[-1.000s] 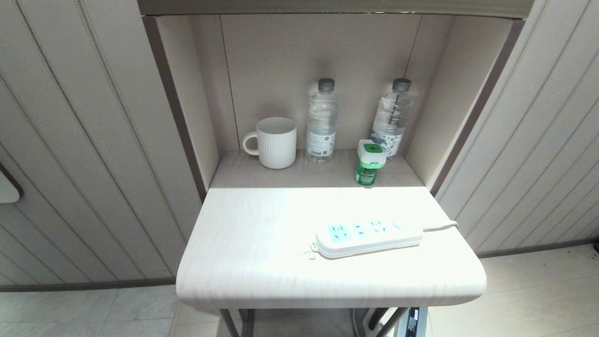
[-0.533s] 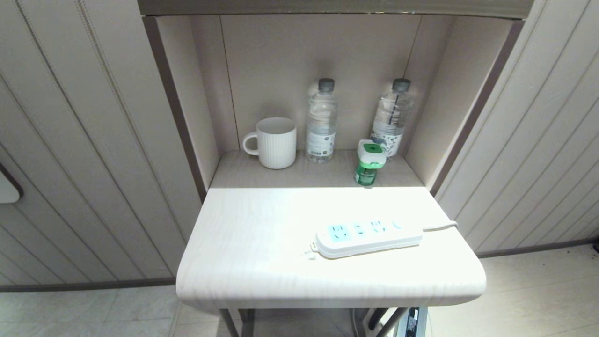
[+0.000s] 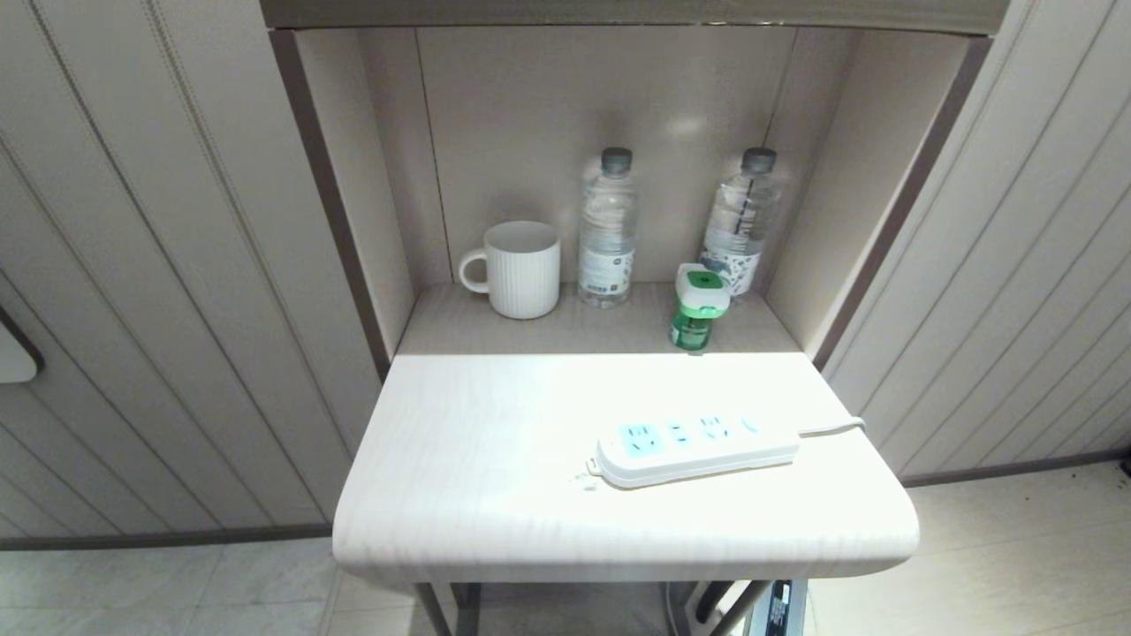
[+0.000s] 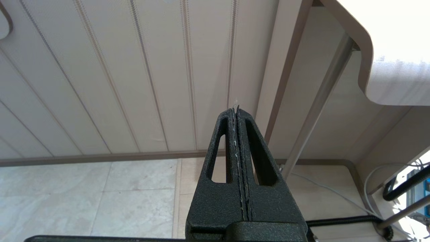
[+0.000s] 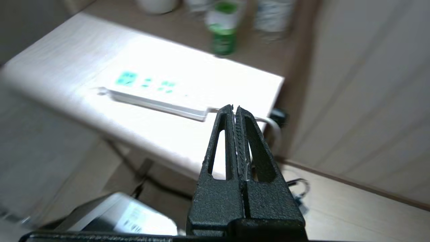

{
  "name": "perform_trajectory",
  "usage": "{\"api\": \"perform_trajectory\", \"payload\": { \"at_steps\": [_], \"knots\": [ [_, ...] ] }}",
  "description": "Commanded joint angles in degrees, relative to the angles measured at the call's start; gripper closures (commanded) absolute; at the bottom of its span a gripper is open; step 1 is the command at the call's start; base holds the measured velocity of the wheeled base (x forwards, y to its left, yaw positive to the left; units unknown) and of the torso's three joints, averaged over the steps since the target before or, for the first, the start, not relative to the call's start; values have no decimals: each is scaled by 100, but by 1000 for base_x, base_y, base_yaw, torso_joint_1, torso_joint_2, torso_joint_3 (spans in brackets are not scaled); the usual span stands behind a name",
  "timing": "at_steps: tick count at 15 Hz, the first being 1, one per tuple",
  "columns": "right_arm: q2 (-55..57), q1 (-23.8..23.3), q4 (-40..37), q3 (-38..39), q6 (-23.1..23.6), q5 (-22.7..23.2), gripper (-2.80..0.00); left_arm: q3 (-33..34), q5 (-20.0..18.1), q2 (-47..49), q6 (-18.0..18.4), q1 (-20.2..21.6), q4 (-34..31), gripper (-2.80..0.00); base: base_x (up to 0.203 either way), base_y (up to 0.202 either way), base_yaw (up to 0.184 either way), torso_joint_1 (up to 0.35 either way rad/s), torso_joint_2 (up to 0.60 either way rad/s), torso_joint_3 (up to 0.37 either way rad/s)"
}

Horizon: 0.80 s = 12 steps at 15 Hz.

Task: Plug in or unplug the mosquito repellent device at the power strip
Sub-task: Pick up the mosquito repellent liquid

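The mosquito repellent device point(image 3: 696, 307), white head with a green face over a green bottle, stands upright at the front right of the niche shelf, unplugged. It shows blurred in the right wrist view point(image 5: 222, 30). The white power strip point(image 3: 698, 449) lies on the table's front right, sockets bare; it appears again in the right wrist view point(image 5: 147, 90). My right gripper point(image 5: 234, 108) is shut and empty, off the table's right front corner, near the strip's cord end. My left gripper point(image 4: 235, 109) is shut and empty, low beside the table, facing the wall. Neither arm shows in the head view.
A white ribbed mug point(image 3: 519, 268) and two clear water bottles point(image 3: 607, 228) point(image 3: 742, 221) stand at the back of the niche. The strip's cord point(image 3: 831, 428) runs off the table's right edge. Niche side walls point(image 3: 848, 203) close in the shelf. Table legs point(image 4: 319, 97) and cables lie below.
The head view is unchanged: the device, the strip, mug and bottles stay where they were, and no arm has come into it.
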State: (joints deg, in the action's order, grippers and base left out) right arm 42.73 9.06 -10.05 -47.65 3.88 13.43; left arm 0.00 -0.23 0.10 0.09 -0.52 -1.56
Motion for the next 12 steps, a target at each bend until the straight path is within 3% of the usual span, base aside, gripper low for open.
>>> {"api": "perform_trajectory", "payload": {
  "at_steps": [1,2,4,5,6,8,10,11,12],
  "knots": [
    [1499,1524,-97,-455,-79,-485,0,0,-4,8,0,0,-2,0,0,0,0,0,0,0],
    [1882,2273,20,-537,-177,-1194,0,0,-4,8,0,0,-2,0,0,0,0,0,0,0],
    [2778,3540,804,-604,-411,-3562,0,0,-4,8,0,0,-2,0,0,0,0,0,0,0],
    [3162,4021,1379,-600,-498,-4527,0,0,-4,8,0,0,-2,0,0,0,0,0,0,0],
    [3427,4266,2265,-547,-528,-5008,0,0,-4,8,0,0,-2,0,0,0,0,0,0,0],
    [3974,4476,3842,-393,-519,-5453,0,0,-4,8,0,0,-2,0,0,0,0,0,0,0],
    [4426,4184,4983,-322,-468,-5793,0,0,-4,8,0,0,-2,0,0,0,0,0,0,0],
    [4593,4077,5468,-300,-409,-6018,-280,0,-4,8,0,0,-2,0,0,0,0,0,0,0],
    [4640,4039,5588,-266,-335,-6103,-280,0,-4,8,0,0,-2,0,0,0,0,0,0,0]
  ]
}}
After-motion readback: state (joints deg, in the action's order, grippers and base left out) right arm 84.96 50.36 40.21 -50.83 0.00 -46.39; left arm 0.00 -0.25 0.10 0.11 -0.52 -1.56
